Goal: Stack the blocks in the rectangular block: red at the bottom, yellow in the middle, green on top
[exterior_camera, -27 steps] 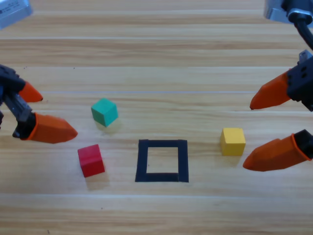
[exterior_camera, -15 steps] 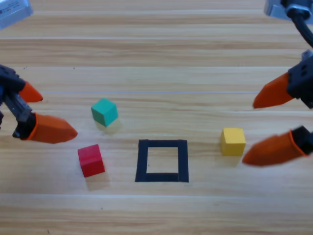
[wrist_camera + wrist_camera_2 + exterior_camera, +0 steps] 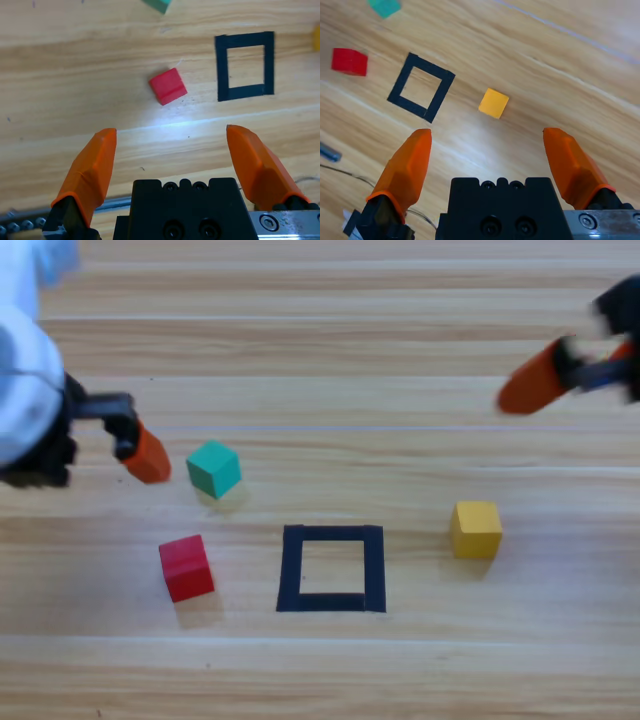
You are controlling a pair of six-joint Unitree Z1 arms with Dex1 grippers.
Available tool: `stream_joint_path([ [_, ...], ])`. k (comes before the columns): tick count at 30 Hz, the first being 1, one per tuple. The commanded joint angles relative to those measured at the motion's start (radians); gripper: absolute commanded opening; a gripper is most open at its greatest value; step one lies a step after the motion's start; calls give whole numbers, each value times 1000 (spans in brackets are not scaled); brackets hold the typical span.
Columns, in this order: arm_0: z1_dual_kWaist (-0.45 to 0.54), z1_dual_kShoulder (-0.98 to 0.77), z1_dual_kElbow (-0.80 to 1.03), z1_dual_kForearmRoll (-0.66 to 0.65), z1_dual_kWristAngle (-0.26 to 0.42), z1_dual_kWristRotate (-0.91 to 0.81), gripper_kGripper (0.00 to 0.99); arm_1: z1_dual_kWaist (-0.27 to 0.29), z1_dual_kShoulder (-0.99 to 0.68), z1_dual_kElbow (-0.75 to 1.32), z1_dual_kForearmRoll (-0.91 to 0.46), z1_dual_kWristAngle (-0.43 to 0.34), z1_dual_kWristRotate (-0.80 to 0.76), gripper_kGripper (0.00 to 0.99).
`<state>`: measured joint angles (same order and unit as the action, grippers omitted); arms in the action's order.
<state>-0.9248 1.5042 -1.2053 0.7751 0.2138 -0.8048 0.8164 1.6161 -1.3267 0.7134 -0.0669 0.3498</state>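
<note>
Movement is the big news: both arms have shifted while the 3 blocks sit just where they were. The left tool (image 3: 148, 457) was low at the left edge a moment ago. Now it has swung up and in, and it hangs just left of the green block (image 3: 214, 468). Its wrist view shows its 2 orange jaws spread wide with nothing between them, and the red block (image 3: 168, 86) lies on the desk (image 3: 320, 370) ahead of them. That looks like a start on red, which must go first.

The right tool (image 3: 535, 378) was beside the yellow block (image 3: 476, 529) before. Now it has pulled away to the back, well apart from yellow. Its jaws are wide apart too and hold nothing.

The red block sits to the left of the rectangular block (image 3: 331, 539), a bit nearer than green. Yellow sits to the right of it. The tape square has only bare wood inside, so no block is stacked yet. All 3 steps are still to do. Next, I think the left tool must come down over red and close on it.
</note>
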Motion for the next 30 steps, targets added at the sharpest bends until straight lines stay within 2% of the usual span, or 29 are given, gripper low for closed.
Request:
stream_joint_path([
  [1,9,136,4,29,-5,-192,936,-28,283,-114,124,-31,63,976],
  [5,9,223,-26,38,-25,-287,936,-28,450,-289,304,-31,97,977],
  [8,9,295,-51,38,-37,-336,934,-28,525,-367,380,-33,97,979],
  [19,9,479,-128,23,-54,-409,934,-34,564,-388,380,-25,147,979],
  [26,34,505,-103,-20,-51,-418,934,-42,562,-384,359,-119,314,985],
  [28,46,508,-89,-39,-54,-418,934,-46,564,-376,339,-99,347,986],
  [30,63,508,-71,-57,-60,-415,933,-48,567,-356,302,-37,348,986],
])
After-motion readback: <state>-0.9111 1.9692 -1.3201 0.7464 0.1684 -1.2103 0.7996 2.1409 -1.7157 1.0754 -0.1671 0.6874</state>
